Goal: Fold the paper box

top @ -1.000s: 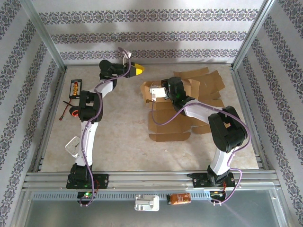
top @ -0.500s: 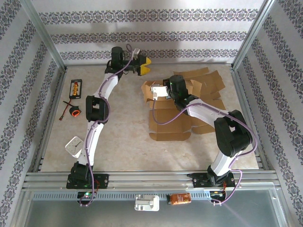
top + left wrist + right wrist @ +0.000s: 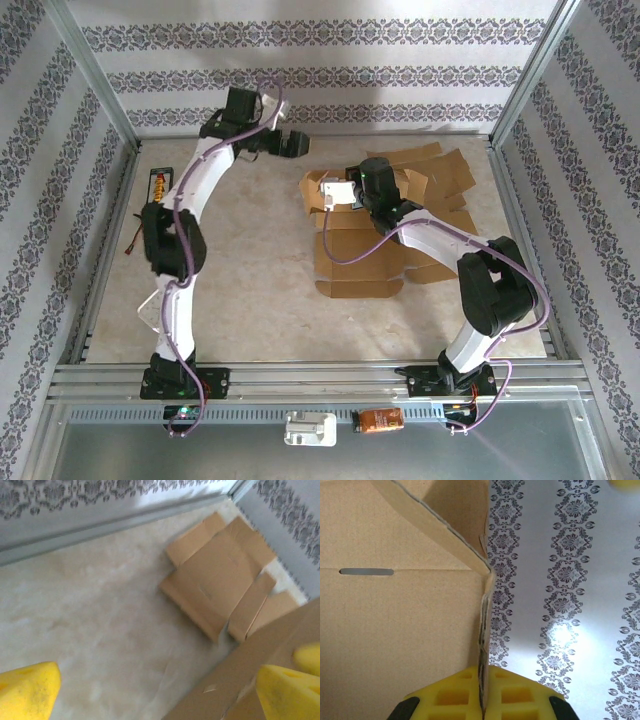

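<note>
The half-folded brown corrugated cardboard box lies right of the pale table's centre. Its long axis runs 12 to 6 o'clock, with raised flaps at the 12 end. The right gripper is pinched tight on an upright flap edge there. The left gripper hovers at 11 o'clock from the box by the patterned back wall, its yellow fingers spread wide and holding nothing.

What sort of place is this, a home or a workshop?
Probably a robot test booth, not a home: two white-and-black robot arms bolted to a silver metal rail, patterned wallpaper panels enclosing a beige tabletop, brown cardboard box blanks.
</note>
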`<state>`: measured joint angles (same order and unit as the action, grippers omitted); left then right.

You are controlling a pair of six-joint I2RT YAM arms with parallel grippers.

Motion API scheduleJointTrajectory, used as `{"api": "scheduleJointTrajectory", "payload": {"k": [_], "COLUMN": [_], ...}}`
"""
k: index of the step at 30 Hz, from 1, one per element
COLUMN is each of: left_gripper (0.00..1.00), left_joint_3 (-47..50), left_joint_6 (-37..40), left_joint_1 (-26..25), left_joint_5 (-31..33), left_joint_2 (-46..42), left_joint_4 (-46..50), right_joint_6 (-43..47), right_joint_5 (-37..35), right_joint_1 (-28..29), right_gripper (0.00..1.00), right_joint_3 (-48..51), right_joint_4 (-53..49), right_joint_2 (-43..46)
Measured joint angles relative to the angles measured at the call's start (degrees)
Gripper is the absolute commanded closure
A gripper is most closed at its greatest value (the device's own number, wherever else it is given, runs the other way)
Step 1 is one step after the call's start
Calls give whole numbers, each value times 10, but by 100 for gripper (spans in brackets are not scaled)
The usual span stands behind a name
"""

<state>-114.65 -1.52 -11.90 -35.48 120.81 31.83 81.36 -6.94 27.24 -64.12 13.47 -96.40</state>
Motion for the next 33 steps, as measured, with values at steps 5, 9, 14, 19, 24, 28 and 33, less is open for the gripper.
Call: {"api": "scheduleJointTrajectory", "payload": {"k": [5, 9, 14, 19, 24, 28, 33], "left_gripper": [0, 6, 13, 18, 26, 31, 37], "left_joint_3": [343, 428, 408, 312, 183, 101, 27], "left_joint_6": [4, 35, 102, 174, 336, 457, 528], "left_joint_1": [16, 33, 38, 57, 56, 35, 10], "left_joint_5": [42, 9, -113, -214, -261, -280, -291], "left_joint_2": [-181, -217, -155, -44, 23, 52, 99], "left_joint_4": [-180, -280, -310, -287, -134, 0, 90], "right_joint_6": [0, 0, 0, 0, 1, 1, 3], "right_joint_5": [0, 2, 7, 11, 11, 13, 15], "right_joint_1": [0, 0, 0, 0, 0, 0, 0], "right_gripper": [98, 98, 98, 98, 98, 98, 99], "right_joint_3": [0, 0, 0, 0, 0, 0, 0], "right_joint_4": [0, 0, -1, -1, -4, -5, -5], "right_joint_2": [1, 2, 1, 2, 1, 1, 1]}}
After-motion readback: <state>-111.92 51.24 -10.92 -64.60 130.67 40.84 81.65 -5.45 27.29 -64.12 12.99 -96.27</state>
